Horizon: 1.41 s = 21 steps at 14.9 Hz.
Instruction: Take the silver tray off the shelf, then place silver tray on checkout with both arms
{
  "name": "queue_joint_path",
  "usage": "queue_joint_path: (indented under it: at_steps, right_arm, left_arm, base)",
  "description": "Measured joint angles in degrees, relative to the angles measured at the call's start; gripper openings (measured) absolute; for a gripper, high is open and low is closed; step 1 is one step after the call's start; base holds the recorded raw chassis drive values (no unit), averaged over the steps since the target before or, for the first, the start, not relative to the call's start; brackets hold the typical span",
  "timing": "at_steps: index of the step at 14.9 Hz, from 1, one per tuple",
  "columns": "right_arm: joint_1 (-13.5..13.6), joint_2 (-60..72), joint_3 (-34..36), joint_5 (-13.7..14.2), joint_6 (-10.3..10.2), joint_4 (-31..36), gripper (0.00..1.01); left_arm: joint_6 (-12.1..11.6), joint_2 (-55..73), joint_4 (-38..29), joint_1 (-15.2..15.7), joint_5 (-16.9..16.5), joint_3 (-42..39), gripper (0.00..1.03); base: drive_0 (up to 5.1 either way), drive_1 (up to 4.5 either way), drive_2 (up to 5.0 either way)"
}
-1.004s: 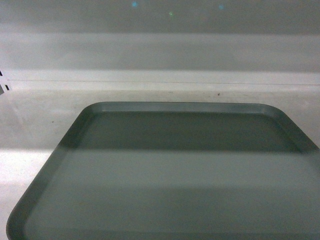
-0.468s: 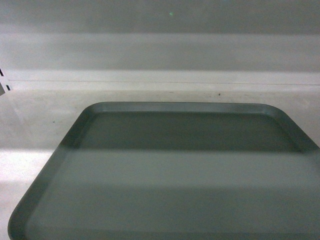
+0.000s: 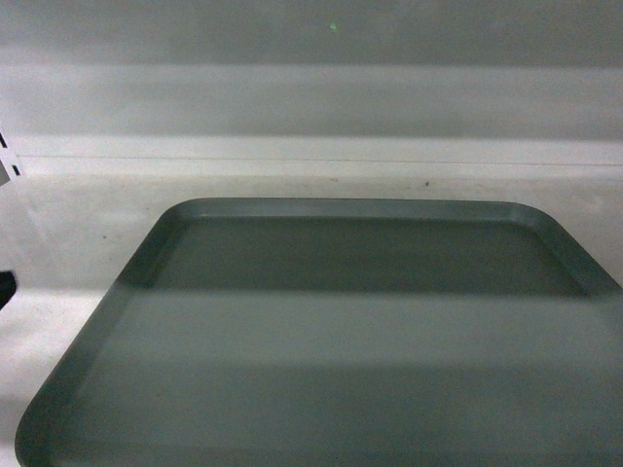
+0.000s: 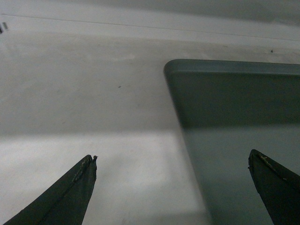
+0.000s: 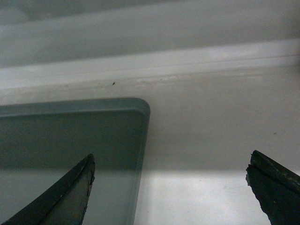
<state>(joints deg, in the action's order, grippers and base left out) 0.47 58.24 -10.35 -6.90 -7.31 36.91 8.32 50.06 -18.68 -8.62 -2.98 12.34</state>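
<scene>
This looks like a shop, seen from close inside its shelving. A long white metal shelf (image 3: 78,243) runs across the view with a plain white back panel (image 3: 311,97) behind it, and small black slots (image 3: 12,165) at the left edge mark an upright. A grey tray (image 3: 341,350) lies on the board.

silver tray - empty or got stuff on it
Empty, as far as shown: the silver tray has a bare grey surface in the head view and both wrist views; its near edge is out of frame.

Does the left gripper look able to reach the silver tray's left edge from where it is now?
Probably yes: the left gripper is open and straddles the silver tray rim, with only bare shelf around it.
</scene>
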Motion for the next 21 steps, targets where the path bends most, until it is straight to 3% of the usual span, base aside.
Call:
queue_joint_path:
  at_steps: [7, 13, 19, 21]
  right_arm:
    - [2.4, 16.3, -5.2, 0.4, 0.5, 5.6, 0.98]
    - [5.4, 22.4, -9.5, 1.2, 0.7, 3.7, 0.98]
    - [7.5, 25.5, -14.8, 3.7, 0.6, -4.1, 0.98]
    - [8.3, 30.2, -16.4, 4.3, 0.1, -3.8, 0.98]
  left_arm:
    - [-3.2, 25.5, -15.6, -1.8, -1.0, 8.4, 0.98]
    - [-6.8, 37.2, -17.2, -2.6, -1.1, 14.0, 0.98]
    - [-7.1, 41.3, -15.1, -4.4, -0.4, 16.7, 0.98]
    - [-6.1, 41.3, -13.8, -4.6, 0.0, 17.1, 0.98]
  base:
    - [0.0, 0.00, 0.0]
    - [0.0, 0.00, 0.0]
    - [0.0, 0.00, 0.0]
    - [0.0, 0.00, 0.0]
